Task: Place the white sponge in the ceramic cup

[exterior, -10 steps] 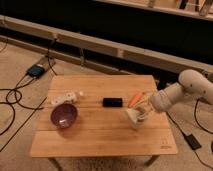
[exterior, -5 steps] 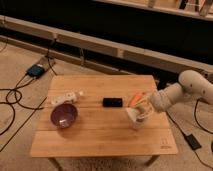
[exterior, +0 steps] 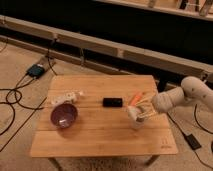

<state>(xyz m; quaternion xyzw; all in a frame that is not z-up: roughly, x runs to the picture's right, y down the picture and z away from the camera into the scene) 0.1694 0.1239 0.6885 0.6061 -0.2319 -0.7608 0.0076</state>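
The white ceramic cup [exterior: 134, 119] stands on the right part of the wooden table [exterior: 100, 135]. My gripper [exterior: 139, 111] is right at the cup, reaching in from the right on the pale arm [exterior: 175, 99], and covers the cup's top and right side. I cannot make out the white sponge as a separate thing; the gripper hides the cup's mouth.
A purple bowl [exterior: 64, 115] sits at the left, with a white elongated object [exterior: 66, 96] lying just behind it. A black object [exterior: 112, 102] lies mid-table and an orange item [exterior: 135, 97] just behind the cup. Cables and a box [exterior: 36, 70] lie on the floor at the left.
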